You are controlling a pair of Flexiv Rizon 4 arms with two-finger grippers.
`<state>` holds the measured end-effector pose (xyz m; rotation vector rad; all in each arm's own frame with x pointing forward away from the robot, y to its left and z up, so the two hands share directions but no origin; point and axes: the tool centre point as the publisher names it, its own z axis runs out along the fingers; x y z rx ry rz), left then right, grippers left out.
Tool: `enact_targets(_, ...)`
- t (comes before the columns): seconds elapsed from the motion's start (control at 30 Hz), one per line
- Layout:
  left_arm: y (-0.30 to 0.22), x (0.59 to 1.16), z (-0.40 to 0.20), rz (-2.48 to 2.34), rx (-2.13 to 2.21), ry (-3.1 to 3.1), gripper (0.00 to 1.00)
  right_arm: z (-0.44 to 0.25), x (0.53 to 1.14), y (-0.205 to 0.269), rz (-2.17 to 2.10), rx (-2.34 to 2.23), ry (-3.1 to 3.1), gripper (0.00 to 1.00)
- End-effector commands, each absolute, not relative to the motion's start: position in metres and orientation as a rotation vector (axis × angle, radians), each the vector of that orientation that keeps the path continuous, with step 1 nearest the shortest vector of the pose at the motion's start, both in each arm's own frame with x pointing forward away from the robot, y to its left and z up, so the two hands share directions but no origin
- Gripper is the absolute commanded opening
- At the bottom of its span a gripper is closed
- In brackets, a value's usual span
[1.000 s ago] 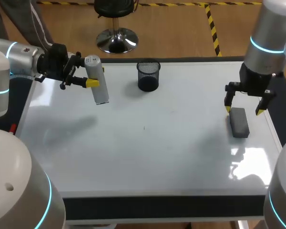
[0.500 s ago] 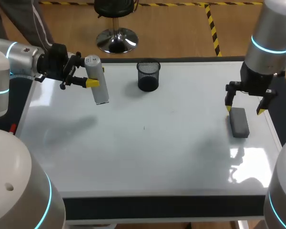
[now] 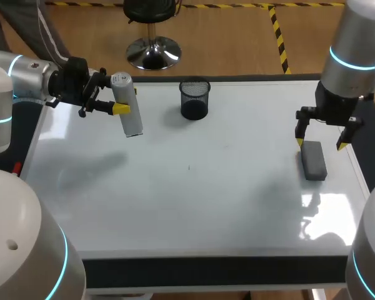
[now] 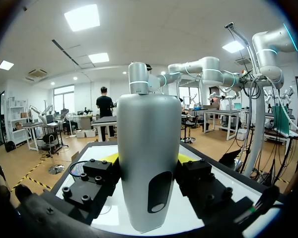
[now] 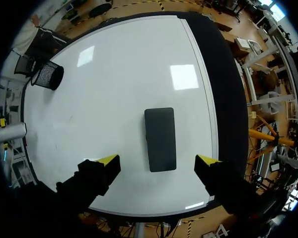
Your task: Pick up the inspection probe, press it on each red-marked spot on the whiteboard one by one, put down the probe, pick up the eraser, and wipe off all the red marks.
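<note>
Left hand (image 3: 126,100) clamped on grey cylindrical probe (image 3: 130,120), right hand (image 3: 320,144) spread wide above dark rectangular eraser (image 3: 313,160) on whiteboard (image 3: 206,194)

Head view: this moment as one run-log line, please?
left jaws: shut on probe, held above whiteboard | right jaws: open over eraser | mesh cup: upright

Silver probe (image 3: 130,119), white whiteboard (image 3: 194,206), black mesh cup (image 3: 194,100), perhaps charcoal eraser (image 3: 313,161)

One grey probe (image 3: 127,106), one dark eraser (image 3: 313,160), one black mesh cup (image 3: 194,99), one whiteboard (image 3: 206,206)
</note>
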<state>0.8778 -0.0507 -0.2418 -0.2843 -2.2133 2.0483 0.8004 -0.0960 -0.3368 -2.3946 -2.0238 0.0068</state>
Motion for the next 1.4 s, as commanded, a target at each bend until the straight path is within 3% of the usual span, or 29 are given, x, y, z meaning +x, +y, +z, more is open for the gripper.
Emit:
enact_targets(0.03,-0.053,0.881,-0.242,2.042,-0.283,-2.205,0.0,-0.336,0.8,-0.097,0.005,-2.394,-2.025,1.0)
enact_targets(1.4,-0.119,0.968,-0.19,1.94,-0.567,-2.058,0.0,-0.336,0.8,-0.097,0.005,-2.394,-2.025,1.0)
